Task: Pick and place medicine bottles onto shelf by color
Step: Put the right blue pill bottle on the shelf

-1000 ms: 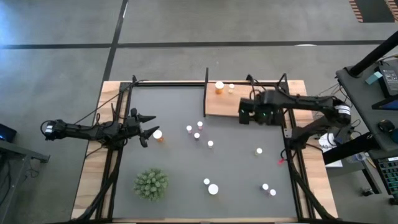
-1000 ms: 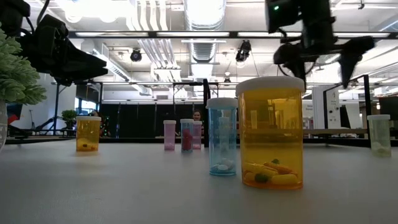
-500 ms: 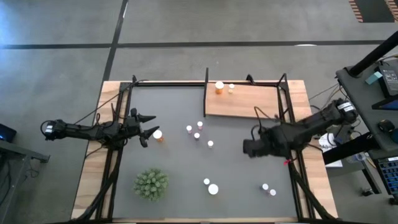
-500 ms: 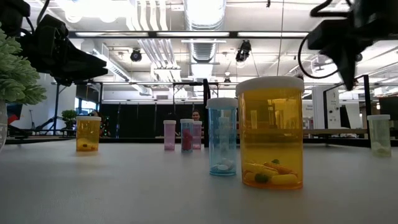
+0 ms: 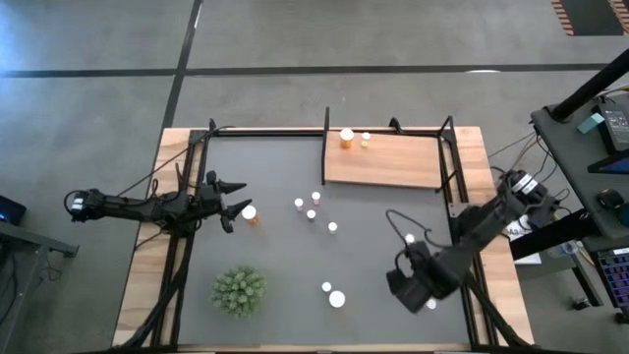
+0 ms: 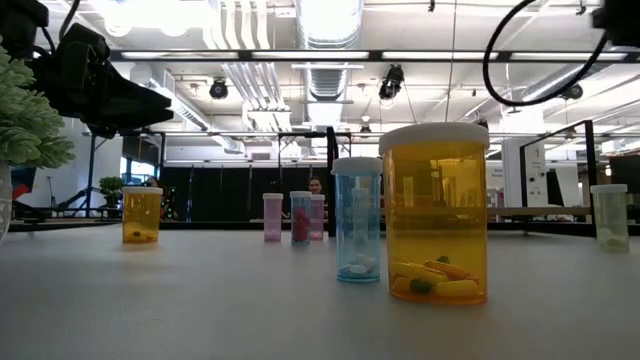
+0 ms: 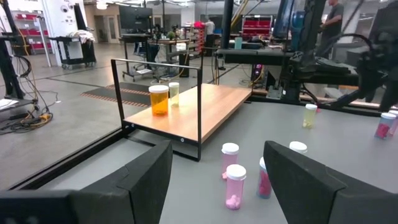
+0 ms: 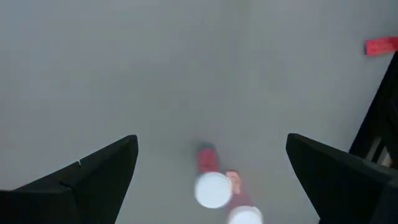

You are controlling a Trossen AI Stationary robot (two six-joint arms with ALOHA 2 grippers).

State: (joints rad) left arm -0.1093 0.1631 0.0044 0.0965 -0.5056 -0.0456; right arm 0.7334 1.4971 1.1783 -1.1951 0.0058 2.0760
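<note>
A blue bottle with red pills and a pink one (image 8: 214,186) show between the spread right gripper (image 8: 211,171) fingers, one hidden overhead; left gripper (image 7: 217,180) open, empty.

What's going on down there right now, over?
Right pincer open, empty, above a blue bottle with red pills and a pink one. Left pincer open, empty, beside an orange bottle. Shelf holds two bottles. Nothing in the way.

place: industrial workshop/lab | cues: exposed ceiling ducts (image 6: 240,60), concrete floor (image 5: 295,39), equipment carts (image 7: 74,46)
</note>
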